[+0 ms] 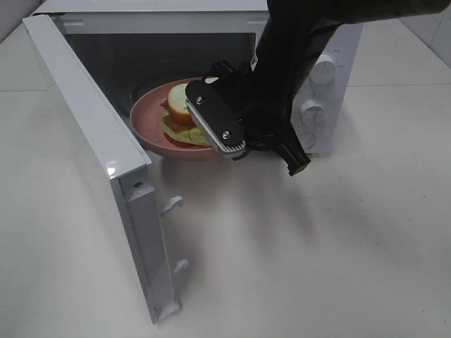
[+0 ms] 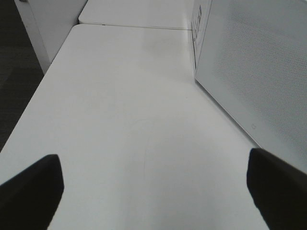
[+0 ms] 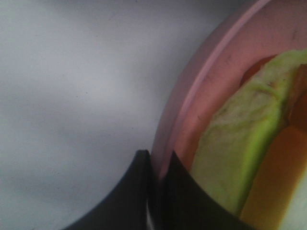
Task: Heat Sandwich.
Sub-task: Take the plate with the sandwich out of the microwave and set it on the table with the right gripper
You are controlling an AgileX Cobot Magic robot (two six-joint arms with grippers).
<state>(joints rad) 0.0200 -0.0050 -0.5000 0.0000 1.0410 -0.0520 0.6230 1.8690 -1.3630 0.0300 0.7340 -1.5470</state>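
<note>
White table point(image 1: 338, 267) under everything, bare surface also filling the left wrist view. White microwave point(image 1: 331, 42) at the back of the table, door point(image 1: 99, 176) swung wide toward the camera, two latch hooks point(image 1: 171, 205) sticking out of the door edge, two round knobs point(image 1: 325, 70) on the front panel. Right arm point(image 1: 296, 42), black, reaching down in front of the cavity opening. Pink plate point(image 1: 151, 116) sitting at the mouth of the cavity, partly inside. Sandwich point(image 1: 177, 105) on that plate, bread on top, green lettuce layer below, partly hidden behind the wrist. Right gripper point(image 3: 156, 165) pinched tight on the plate rim, one finger each side of it. Left gripper point(image 2: 153, 184) spread fully apart, holding nothing, above bare table beside the microwave's perforated side wall point(image 2: 259, 72).
</note>
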